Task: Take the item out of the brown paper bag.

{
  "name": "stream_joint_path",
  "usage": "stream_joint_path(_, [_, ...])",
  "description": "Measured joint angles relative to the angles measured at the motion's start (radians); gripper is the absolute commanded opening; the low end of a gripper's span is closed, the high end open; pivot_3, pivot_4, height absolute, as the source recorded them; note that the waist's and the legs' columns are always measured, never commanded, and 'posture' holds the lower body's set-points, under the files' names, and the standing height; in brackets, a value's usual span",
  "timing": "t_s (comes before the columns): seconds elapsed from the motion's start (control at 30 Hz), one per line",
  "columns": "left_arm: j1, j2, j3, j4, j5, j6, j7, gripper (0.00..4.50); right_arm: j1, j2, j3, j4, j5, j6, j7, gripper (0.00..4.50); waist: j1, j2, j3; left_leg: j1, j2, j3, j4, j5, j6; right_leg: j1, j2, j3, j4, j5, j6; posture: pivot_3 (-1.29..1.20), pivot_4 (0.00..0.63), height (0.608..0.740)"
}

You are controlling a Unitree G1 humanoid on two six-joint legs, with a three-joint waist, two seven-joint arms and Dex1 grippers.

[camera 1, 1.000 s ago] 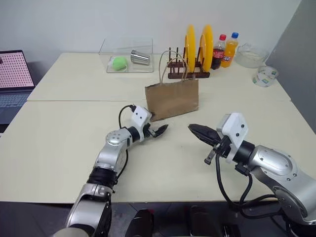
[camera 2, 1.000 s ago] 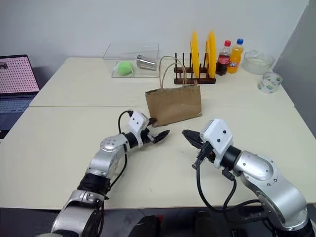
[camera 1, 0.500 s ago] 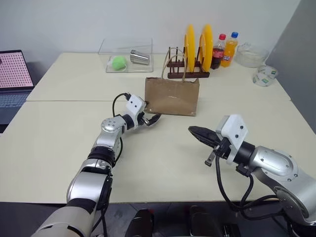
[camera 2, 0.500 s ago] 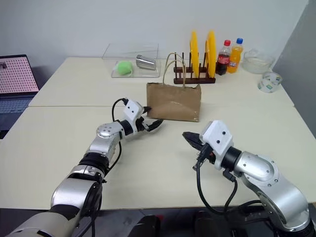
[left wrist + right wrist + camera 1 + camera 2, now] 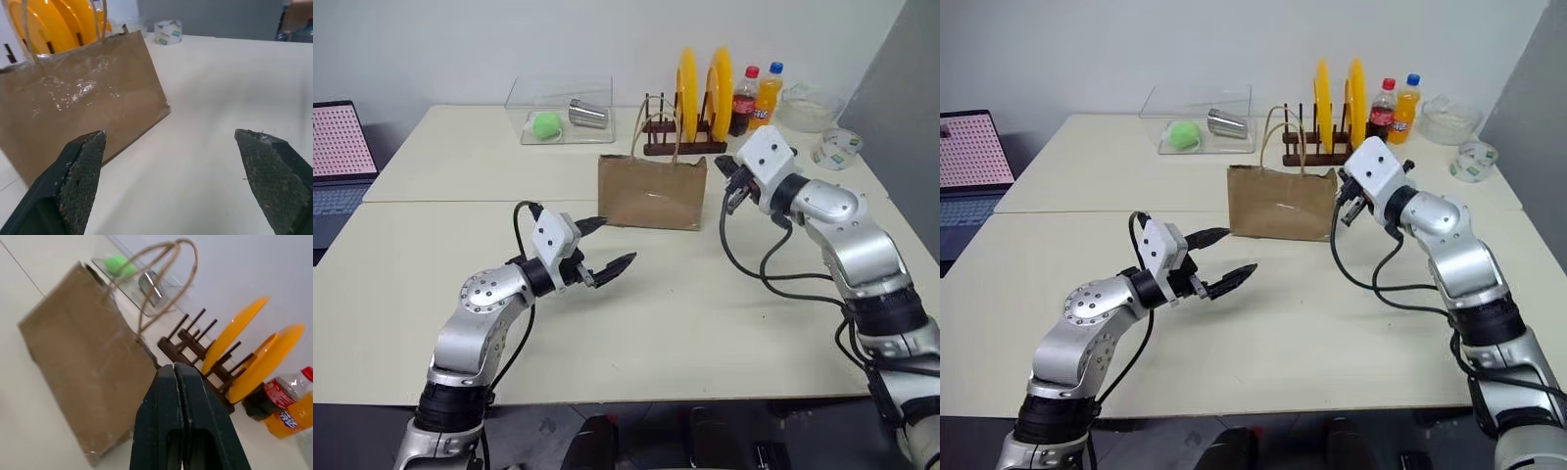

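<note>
The brown paper bag (image 5: 652,193) stands upright in the middle of the table, its two cord handles (image 5: 651,122) rising from the top. The item is hidden; the bag's inside cannot be seen. My left gripper (image 5: 612,243) hangs open above the table, short of the bag's lower left corner and apart from it. In the left wrist view its two fingers (image 5: 80,171) stand wide, with the bag (image 5: 73,98) ahead. My right gripper (image 5: 724,166) is shut on nothing, level with the bag's upper right edge. The right wrist view shows the shut fingertips (image 5: 176,396) beside the bag (image 5: 83,372).
Behind the bag stands a wooden rack with two yellow plates (image 5: 697,86), then a cola bottle (image 5: 743,101) and an orange soda bottle (image 5: 768,96). A clear tray (image 5: 563,113) holds a green ball and a metal cup. A glass bowl (image 5: 811,106), a tape roll (image 5: 839,149) and a laptop (image 5: 337,147) flank the table.
The tilted bag now stands upright. My left gripper drew back from its lower left corner and rose. My right gripper swung forward from over the middle of the table to the bag's upper right edge.
</note>
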Motion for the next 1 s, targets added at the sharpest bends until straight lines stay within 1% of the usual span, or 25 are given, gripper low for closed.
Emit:
stream_joint_path(0.03, [0.001, 0.002, 0.003, -0.015, 0.001, 0.003, 0.007, 4.42, -0.028, 0.004, 0.005, 0.059, -0.014, -0.029, 0.01, 0.01, 0.0, 0.0, 0.0, 0.0, 0.0, 0.0, 0.0, 0.0, 0.0, 0.0, 0.0, 0.0, 0.0, 0.0, 0.0, 0.0, 0.15, 0.74])
stream_joint_path(0.2, [-0.015, 0.018, 0.025, -0.038, 0.019, -0.01, 0.056, 4.42, -0.298, 0.077, 0.069, 0.557, -0.149, -0.277, 0.037, 0.01, -0.01, 0.001, 0.001, 0.001, 0.0, 0.002, -0.002, 0.0, 0.0, -0.001, 0.0, 0.001, 0.0, 0.0, -0.001, 0.0, 0.15, 0.74])
stream_joint_path(0.23, [-0.015, 0.019, 0.026, -0.04, 0.019, -0.011, 0.058, 4.42, -0.334, 0.086, 0.073, 0.63, -0.17, -0.313, 0.036, 0.01, -0.01, 0.001, 0.001, 0.001, 0.001, 0.001, -0.003, 0.0, 0.0, -0.001, 0.0, 0.001, 0.0, 0.0, -0.001, 0.0, 0.15, 0.74])
stream_joint_path(0.27, [-0.015, 0.02, 0.03, -0.039, 0.018, -0.008, 0.06, 4.42, -0.398, 0.111, 0.089, 0.765, -0.207, -0.362, 0.03, 0.01, -0.01, 0.001, 0.001, 0.001, 0.001, 0.002, -0.004, 0.0, 0.0, -0.002, 0.0, 0.001, 0.0, 0.0, -0.001, 0.0, 0.15, 0.74])
stream_joint_path(0.37, [-0.027, 0.02, 0.049, -0.039, -0.017, 0.012, 0.061, 4.42, -0.502, 0.175, 0.122, 1.011, -0.284, -0.423, -0.002, 0.01, -0.012, 0.001, 0.001, 0.001, 0.001, 0.003, -0.006, 0.0, -0.001, -0.003, 0.0, 0.002, -0.001, 0.0, -0.001, 0.0, 0.15, 0.74])
stream_joint_path(0.43, [-0.045, 0.02, 0.063, -0.04, -0.033, 0.019, 0.061, 4.42, -0.535, 0.205, 0.129, 1.112, -0.317, -0.444, -0.02, 0.01, -0.014, 0.001, 0.001, 0.0, 0.0, 0.002, -0.007, 0.001, -0.001, -0.003, 0.0, 0.002, -0.001, 0.0, -0.001, 0.0, 0.15, 0.74])
stream_joint_path(0.57, [-0.043, 0.038, 0.076, -0.041, -0.039, 0.018, 0.065, 4.42, -0.561, 0.248, 0.12, 1.208, -0.348, -0.471, -0.02, 0.01, -0.015, 0.002, 0.001, 0.0, 0.0, 0.003, -0.008, 0.001, -0.002, -0.004, 0.0, 0.002, -0.002, 0.0, -0.001, 0.0, 0.15, 0.74])
stream_joint_path(0.63, [-0.028, 0.047, 0.078, -0.051, -0.04, 0.018, 0.062, 4.42, -0.561, 0.267, 0.097, 1.216, -0.339, -0.49, 0.023, 0.01, -0.016, 0.002, 0.001, 0.001, 0.001, 0.002, -0.008, 0.001, -0.001, -0.004, 0.0, 0.002, -0.001, 0.0, -0.001, 0.0, 0.15, 0.74])
stream_joint_path(0.7, [-0.004, 0.06, 0.081, -0.065, -0.044, 0.02, 0.059, 4.42, -0.561, 0.277, 0.069, 1.216, -0.316, -0.528, 0.112, 0.01, -0.021, 0.002, 0.001, 0.001, 0.001, 0.002, -0.008, 0.001, -0.001, -0.004, 0.0, 0.002, -0.001, 0.0, -0.001, 0.0, 0.15, 0.74])
stream_joint_path(0.9, [0.063, 0.121, 0.096, -0.058, -0.036, -0.015, 0.018, 4.42, -0.553, 0.273, 0.016, 1.156, -0.248, -0.61, 0.448, 0.01, -0.031, 0.003, 0.001, 0.001, 0.001, 0.002, -0.008, 0.0, -0.001, -0.003, 0.0, 0.002, 0.0, 0.0, -0.001, 0.0, 0.15, 0.74])
stream_joint_path(1.0, [0.081, 0.128, 0.096, -0.039, -0.035, -0.035, 0.006, 4.42, -0.52, 0.263, 0.014, 1.109, -0.234, -0.62, 0.555, 0.01, -0.031, 0.003, 0.001, 0.002, 0.001, 0.001, -0.008, 0.0, -0.001, -0.003, 0.0, 0.001, 0.0, 0.0, -0.001, 0.0, 0.15, 0.74])
